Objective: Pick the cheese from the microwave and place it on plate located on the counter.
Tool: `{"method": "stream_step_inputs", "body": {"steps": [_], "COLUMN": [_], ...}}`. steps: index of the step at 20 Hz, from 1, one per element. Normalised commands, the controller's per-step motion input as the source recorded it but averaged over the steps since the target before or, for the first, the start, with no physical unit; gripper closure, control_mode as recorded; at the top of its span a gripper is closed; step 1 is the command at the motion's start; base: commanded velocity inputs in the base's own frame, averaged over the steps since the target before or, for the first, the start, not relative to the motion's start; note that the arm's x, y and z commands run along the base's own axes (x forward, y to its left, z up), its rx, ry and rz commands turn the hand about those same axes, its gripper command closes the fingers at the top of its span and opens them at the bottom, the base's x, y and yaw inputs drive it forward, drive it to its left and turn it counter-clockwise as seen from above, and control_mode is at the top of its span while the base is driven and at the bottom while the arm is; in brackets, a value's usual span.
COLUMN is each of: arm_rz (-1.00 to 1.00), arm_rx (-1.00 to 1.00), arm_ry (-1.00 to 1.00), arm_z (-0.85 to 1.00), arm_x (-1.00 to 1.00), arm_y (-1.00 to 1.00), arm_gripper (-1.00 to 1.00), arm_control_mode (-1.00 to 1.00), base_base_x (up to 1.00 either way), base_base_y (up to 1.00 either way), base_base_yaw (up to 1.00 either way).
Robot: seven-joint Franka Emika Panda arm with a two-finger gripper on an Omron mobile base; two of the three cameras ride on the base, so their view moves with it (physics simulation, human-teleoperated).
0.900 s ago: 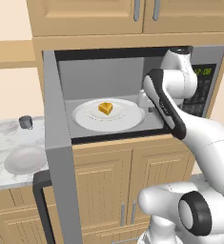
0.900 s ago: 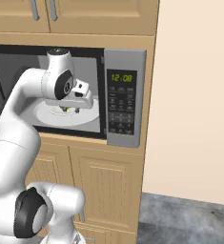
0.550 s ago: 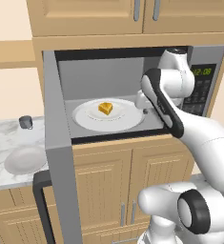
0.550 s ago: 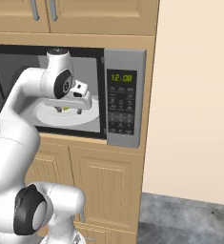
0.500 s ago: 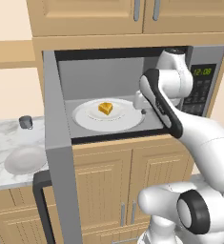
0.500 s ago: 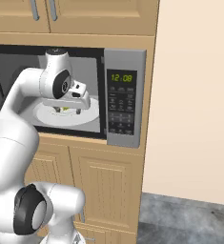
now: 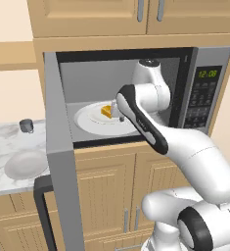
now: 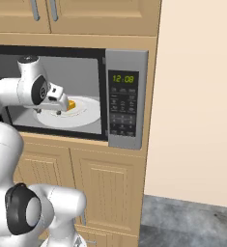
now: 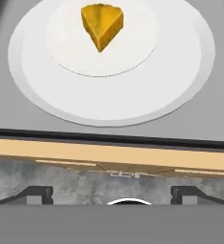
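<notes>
Hand view: cheese (image 9: pixel 102 24) sits at twelve o'clock from my gripper (image 9: pixel 112 194), wedge tip toward me, jaws spread wide, empty.

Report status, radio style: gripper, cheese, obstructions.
Gripper open, at microwave mouth. Cheese untouched on white dish inside. Nothing blocking the approach.

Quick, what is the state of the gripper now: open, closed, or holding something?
Gripper: open, jaws spread wide and holding nothing; the cheese lies untouched ahead on the dish in the microwave.
</notes>
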Motion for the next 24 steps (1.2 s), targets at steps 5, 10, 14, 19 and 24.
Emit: {"method": "stream_step_inputs", "body": {"steps": [5,10,14,19,24], "arm_rz": [0.00,0.00,-0.02,-0.02,0.00], "arm_rx": [0.00,0.00,0.00,0.00,0.00], "arm_ry": [-0.10,-0.02,0.00,0.00,0.00], "arm_z": [-0.09,-0.21,-0.14,-0.06,-0.20], "arm_x": [0.48,0.75,0.81,0.42,0.34], "arm_y": [0.09,0.00,0.07,0.07,0.08], "arm_gripper": [-1.00,-1.00,-1.00,-1.00,-1.00], "arm_control_mode": [-1.00,-1.00,-1.00,-1.00,-1.00], "base_base_x": [0.00,0.00,0.00,0.00,0.00], "base_base_y": [0.00,0.00,0.00,0.00,0.00], "base_base_yaw": [0.00,0.00,0.00,0.00,0.00]}}
